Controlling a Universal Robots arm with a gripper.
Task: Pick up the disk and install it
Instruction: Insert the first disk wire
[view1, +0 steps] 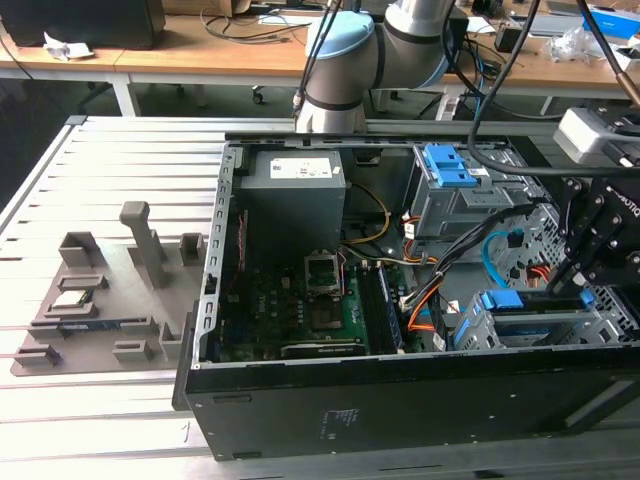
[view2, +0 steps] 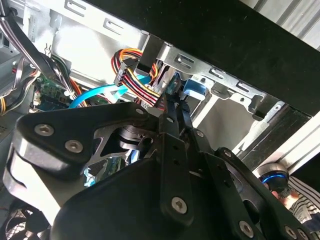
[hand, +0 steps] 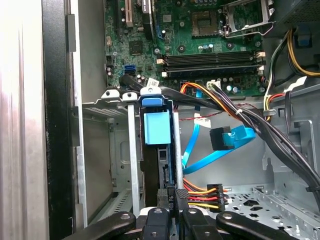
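Observation:
The disk (view1: 500, 300) stands on edge in the grey bay (view1: 520, 330) at the case's front corner, on the exterior view's right. Its blue carrier bracket (hand: 156, 127) faces up in the first wrist view, with the dark drive body running down from it between metal rails. The same blue plastic (view2: 192, 90) shows past the fingers in the second wrist view. My gripper (view1: 556, 290) reaches into the case beside the bay. My gripper (hand: 173, 197) is shut, its black fingertips (view2: 176, 112) side by side against the disk's near end.
Orange, red and black power wires (hand: 200, 192) and a blue data cable (hand: 230, 137) hang right beside the bay. A grey drive cage with two blue latches (view1: 450, 165), the power-supply box (view1: 295, 185) and the motherboard (view1: 290, 310) take up the case. A grey parts fixture (view1: 100, 300) lies outside on the exterior view's left.

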